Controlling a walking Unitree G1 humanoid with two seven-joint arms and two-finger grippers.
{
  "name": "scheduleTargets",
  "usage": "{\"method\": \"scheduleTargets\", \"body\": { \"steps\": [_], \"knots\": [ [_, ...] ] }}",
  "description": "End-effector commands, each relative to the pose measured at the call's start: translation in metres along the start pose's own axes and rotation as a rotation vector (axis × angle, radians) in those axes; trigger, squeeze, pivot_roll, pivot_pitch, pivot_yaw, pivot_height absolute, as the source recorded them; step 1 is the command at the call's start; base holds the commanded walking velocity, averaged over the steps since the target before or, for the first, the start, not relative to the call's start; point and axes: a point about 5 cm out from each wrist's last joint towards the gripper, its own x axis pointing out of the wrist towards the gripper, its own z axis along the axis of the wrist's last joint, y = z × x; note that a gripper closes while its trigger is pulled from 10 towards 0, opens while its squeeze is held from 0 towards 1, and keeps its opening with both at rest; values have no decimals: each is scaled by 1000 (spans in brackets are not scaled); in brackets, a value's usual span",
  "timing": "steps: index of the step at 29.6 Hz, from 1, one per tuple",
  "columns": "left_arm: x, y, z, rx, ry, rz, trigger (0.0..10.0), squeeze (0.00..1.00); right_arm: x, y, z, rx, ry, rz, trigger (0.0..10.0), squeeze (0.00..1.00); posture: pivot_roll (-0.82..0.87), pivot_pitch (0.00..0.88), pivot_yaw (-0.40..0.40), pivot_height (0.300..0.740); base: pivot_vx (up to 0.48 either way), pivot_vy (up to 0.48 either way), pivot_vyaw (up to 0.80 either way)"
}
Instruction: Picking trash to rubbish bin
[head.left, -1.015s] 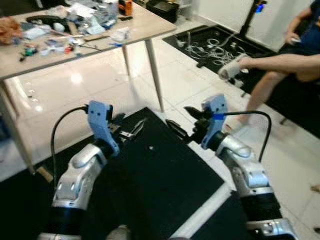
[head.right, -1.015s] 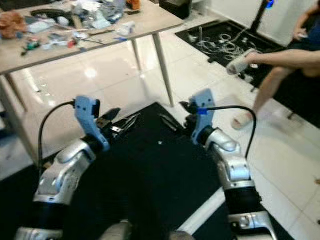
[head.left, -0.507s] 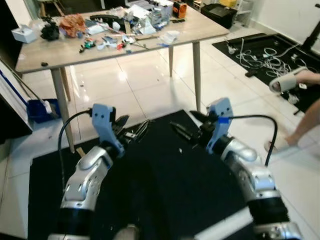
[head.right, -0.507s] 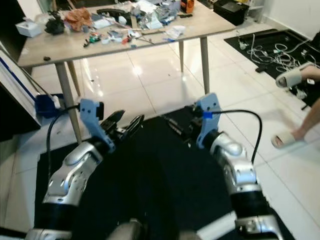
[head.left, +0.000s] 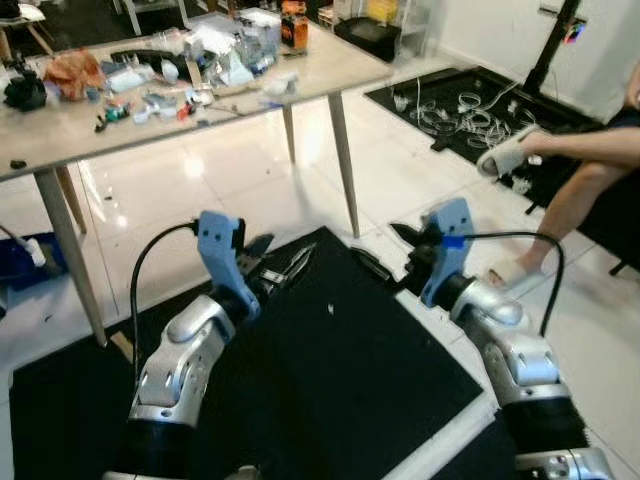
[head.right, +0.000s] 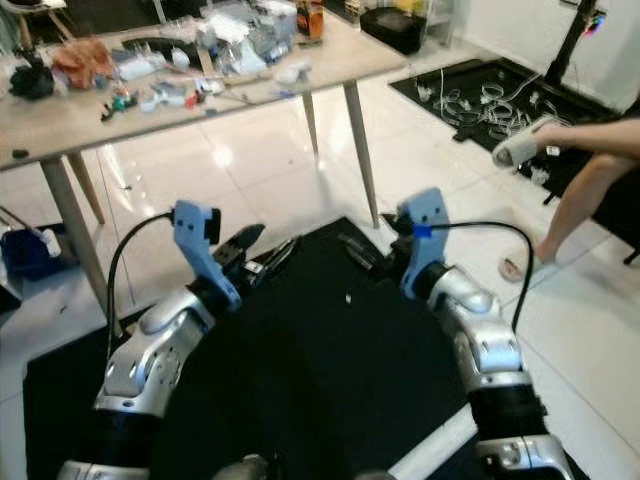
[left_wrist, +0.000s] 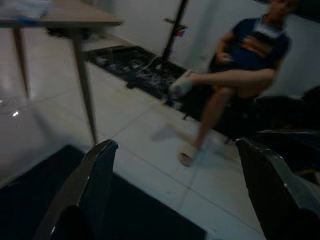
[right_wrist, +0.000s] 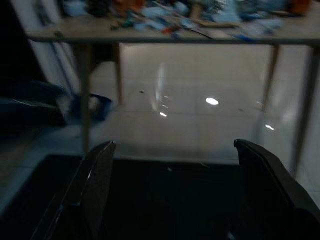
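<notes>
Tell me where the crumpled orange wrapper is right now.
In the left eye view the crumpled orange wrapper lies on the light wooden table, near its far-left end, beside a black object.

Workshop rm: cluttered table (head.left: 60, 125), cables (head.left: 455, 105)

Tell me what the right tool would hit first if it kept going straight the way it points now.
Probably nothing soon: the open right tool points across the black floor mat and white tiled floor toward the cluttered wooden table; depth unclear.

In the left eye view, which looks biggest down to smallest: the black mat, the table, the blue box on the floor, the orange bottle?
1. Black mat, nearest the camera.
2. Table.
3. Blue box and orange bottle look about alike; the box is cut off, so unranked.
</notes>
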Motion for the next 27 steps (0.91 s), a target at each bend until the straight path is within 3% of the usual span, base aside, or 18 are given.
{"method": "scheduleTargets", "body": {
  "steps": [1, 27],
  "knots": [
    [2, -5, 0, -5, -8, -24, 10000, 0, -6, -5, -5, 1, 26, -22, 10000, 0, -72, 0, -23, 740, 334, 0, 0],
    [3, -6, -1, 3, -5, -36, 10000, 0, -7, -8, -9, 5, 31, -27, 10000, 0, -74, 0, -23, 740, 339, 0, 0]
  ]
}}
